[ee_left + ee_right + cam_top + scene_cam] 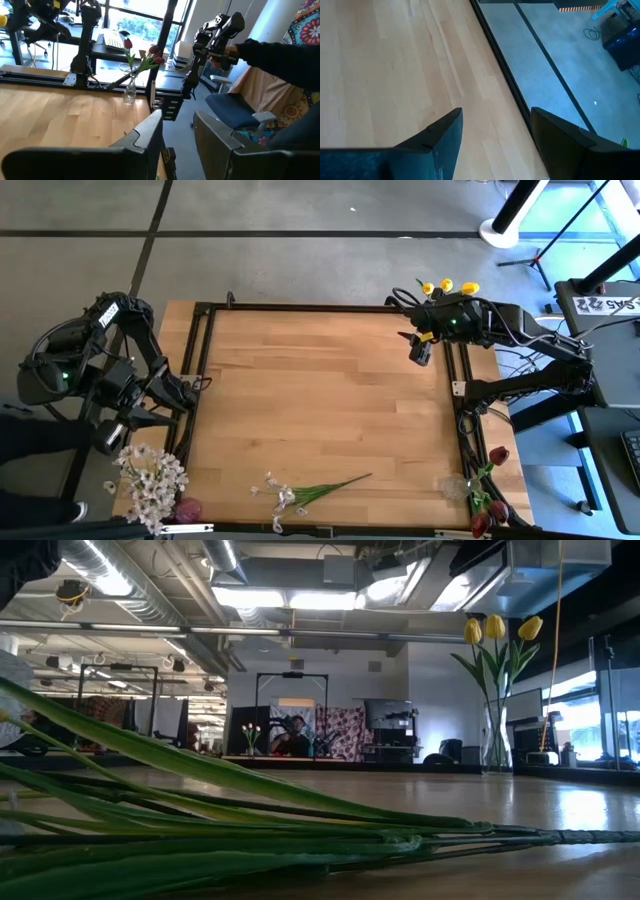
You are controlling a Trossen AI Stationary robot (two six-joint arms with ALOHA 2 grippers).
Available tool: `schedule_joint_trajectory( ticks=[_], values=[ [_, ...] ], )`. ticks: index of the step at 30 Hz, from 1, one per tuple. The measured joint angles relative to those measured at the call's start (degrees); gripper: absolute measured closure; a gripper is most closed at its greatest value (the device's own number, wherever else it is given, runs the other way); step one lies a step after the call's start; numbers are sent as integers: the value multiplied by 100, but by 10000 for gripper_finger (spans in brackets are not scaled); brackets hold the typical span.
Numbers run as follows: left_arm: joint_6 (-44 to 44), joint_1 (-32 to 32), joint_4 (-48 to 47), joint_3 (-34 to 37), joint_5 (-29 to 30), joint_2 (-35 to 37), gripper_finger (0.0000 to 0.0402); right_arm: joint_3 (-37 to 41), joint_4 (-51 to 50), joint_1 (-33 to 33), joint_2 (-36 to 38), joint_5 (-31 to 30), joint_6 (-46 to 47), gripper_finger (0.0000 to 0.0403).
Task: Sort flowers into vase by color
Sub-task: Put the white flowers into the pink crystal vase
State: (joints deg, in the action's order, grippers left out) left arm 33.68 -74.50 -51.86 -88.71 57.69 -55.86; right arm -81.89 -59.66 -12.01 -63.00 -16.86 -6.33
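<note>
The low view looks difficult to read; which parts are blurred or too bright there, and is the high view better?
In the low view, the green stems lie close to the lens and look soft, the ceiling lights glare, and the table reflects light; the yellow tulips stay clear. The high view is evenly lit, with the white-pink spray clear.

Bright ceiling glare, blurred foreground stems point(200, 830)

No text or label can be read
</note>
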Motion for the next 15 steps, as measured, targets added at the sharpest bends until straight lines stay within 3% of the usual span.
schedule_joint_trajectory(
  ticks=[15],
  values=[
    [-140, 0, 1, 2, 98, 13, 294, 0, 84, 0, 0, 103, 162, 182]
  ],
)
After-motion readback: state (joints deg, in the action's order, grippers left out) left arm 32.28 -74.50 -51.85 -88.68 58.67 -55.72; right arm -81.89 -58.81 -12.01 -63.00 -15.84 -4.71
